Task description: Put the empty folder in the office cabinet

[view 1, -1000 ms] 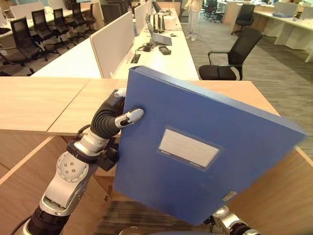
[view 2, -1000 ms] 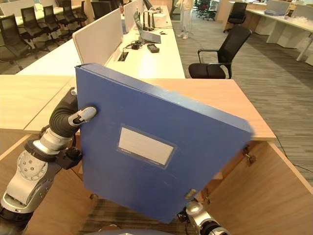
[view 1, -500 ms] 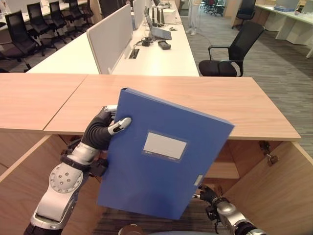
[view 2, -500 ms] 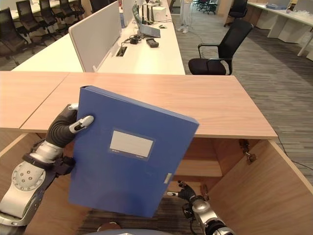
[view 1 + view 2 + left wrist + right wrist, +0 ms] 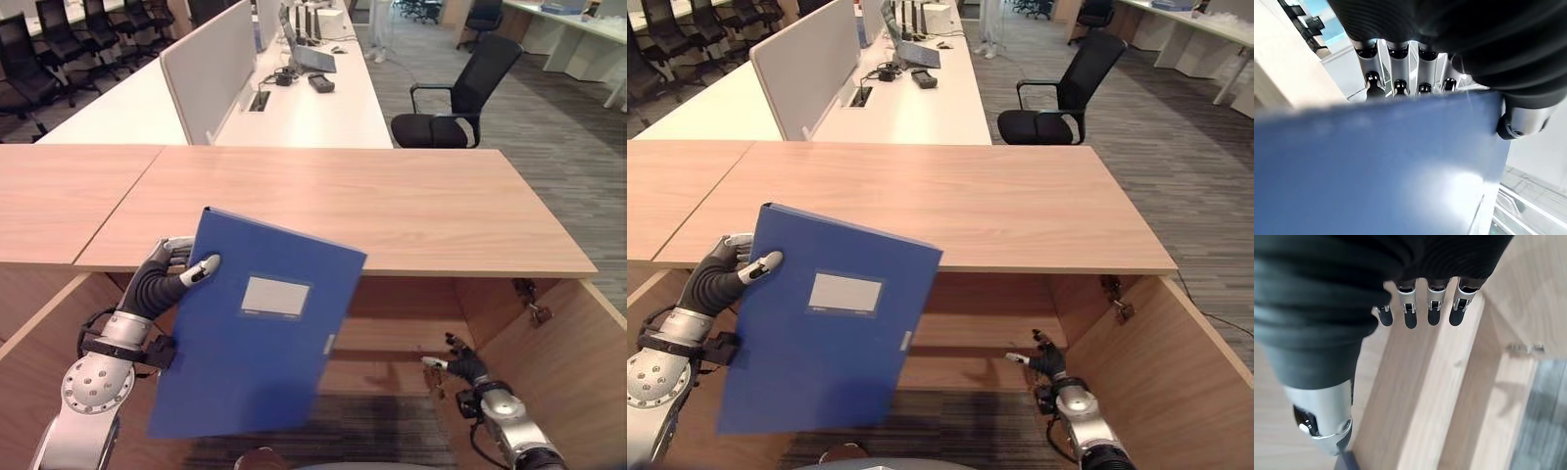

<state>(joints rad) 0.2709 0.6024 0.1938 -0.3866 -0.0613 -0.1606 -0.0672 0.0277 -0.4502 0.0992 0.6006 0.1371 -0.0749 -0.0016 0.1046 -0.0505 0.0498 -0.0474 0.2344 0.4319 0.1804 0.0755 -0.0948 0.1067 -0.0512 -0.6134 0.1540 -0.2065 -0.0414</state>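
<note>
The blue folder [image 5: 250,338] with a white label hangs tilted in front of the open office cabinet [image 5: 411,333], at its left side. My left hand [image 5: 167,279] is shut on the folder's upper left corner, thumb on the front and fingers [image 5: 1396,88] behind the cover [image 5: 1376,166]. My right hand [image 5: 460,364] is low at the right of the cabinet's opening, apart from the folder. Its fingers [image 5: 1418,316] are straight over a wooden shelf edge [image 5: 1415,401] and hold nothing.
The cabinet's wooden top [image 5: 392,206] spans the view above the opening. Its doors stand open at the left [image 5: 49,333] and right [image 5: 578,392]. Beyond are white desks with a partition [image 5: 211,64] and a black office chair [image 5: 456,98].
The folder has dropped away from the camera, down and left toward the cabinet opening, still in my left hand. My right hand has come out from under it to the right. The camera shifted too.
</note>
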